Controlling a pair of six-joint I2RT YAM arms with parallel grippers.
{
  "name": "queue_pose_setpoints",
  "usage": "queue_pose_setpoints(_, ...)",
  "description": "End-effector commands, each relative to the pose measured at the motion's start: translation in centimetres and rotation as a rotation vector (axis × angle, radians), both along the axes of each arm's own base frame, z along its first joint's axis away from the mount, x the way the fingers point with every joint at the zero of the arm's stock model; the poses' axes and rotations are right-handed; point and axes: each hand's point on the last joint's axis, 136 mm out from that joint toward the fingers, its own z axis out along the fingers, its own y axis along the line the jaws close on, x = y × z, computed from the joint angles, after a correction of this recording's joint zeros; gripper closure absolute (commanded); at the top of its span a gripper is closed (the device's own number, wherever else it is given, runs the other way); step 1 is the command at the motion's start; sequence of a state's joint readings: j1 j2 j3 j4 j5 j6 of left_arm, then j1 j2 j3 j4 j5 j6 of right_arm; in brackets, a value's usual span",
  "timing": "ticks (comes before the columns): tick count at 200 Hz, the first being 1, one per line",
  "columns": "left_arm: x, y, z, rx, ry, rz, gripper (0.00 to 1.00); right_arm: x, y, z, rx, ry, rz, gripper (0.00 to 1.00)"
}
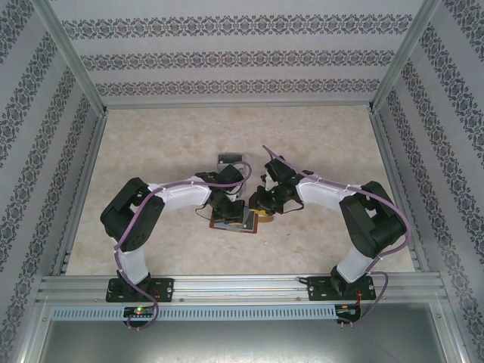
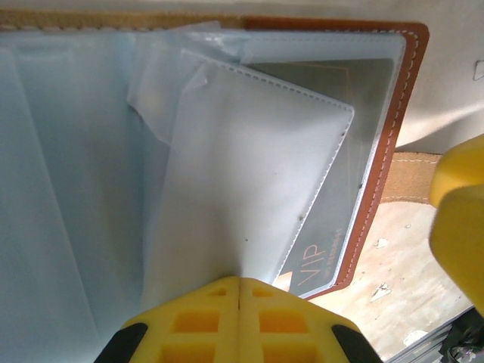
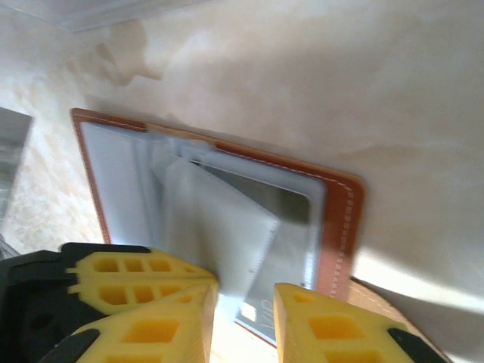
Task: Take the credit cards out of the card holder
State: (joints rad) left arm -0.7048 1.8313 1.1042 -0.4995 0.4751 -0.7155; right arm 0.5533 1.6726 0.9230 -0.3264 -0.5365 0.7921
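Reddish-brown card holder, white stitching, pale grey-blue pockets, yellow fingers, cream marbled table, grey floral-striped walls

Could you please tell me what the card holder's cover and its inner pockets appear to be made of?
The cover: probably leather or imitation, tan, matte, with pale stitching along the edge. The pockets: soft translucent plastic, slightly glossy, stitched hems; a card shows through.

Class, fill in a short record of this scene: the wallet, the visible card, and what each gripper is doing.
Holder: reddish-brown leather bifold wallet, lying open on the beige marbled table
Card: grey plastic card printed VIP, tucked in a clear pocket
Left gripper: shut on the wallet's grey-blue inner flap, holding it raised
Right gripper: jaws apart at the wallet's edge, nothing between them yet
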Motion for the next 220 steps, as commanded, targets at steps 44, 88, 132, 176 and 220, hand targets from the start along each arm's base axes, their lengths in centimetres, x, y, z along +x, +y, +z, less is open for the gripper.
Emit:
queue_pose_setpoints(44, 0.0, 1.0, 0.2, -0.009, 0.005, 0.039, 1.0, 0.7, 1.5, -0.8, 0.004, 0.017, 0.009, 0.62)
queue_pose_setpoints(88, 0.0, 1.4, 0.2, -0.016, 0.004, 0.051, 1.0, 0.6, 1.7, -1.8, -0.006, 0.035, 0.011, 0.61)
queue_pose_setpoints(132, 0.3, 1.2, 1.2, -0.051, -0.009, 0.06, 1.0, 0.5, 1.8, -2.0, -0.01, 0.039, 0.014, 0.6)
queue_pose_setpoints(176, 0.9, 0.8, 3.7, -0.115, -0.052, 0.073, 1.0, 0.4, 1.7, -2.2, -0.016, 0.044, 0.013, 0.6)
queue_pose_setpoints(220, 1.4, 0.9, 5.8, -0.163, -0.092, 0.091, 1.0, 0.4, 1.9, -1.9, -0.013, 0.039, 0.016, 0.6)
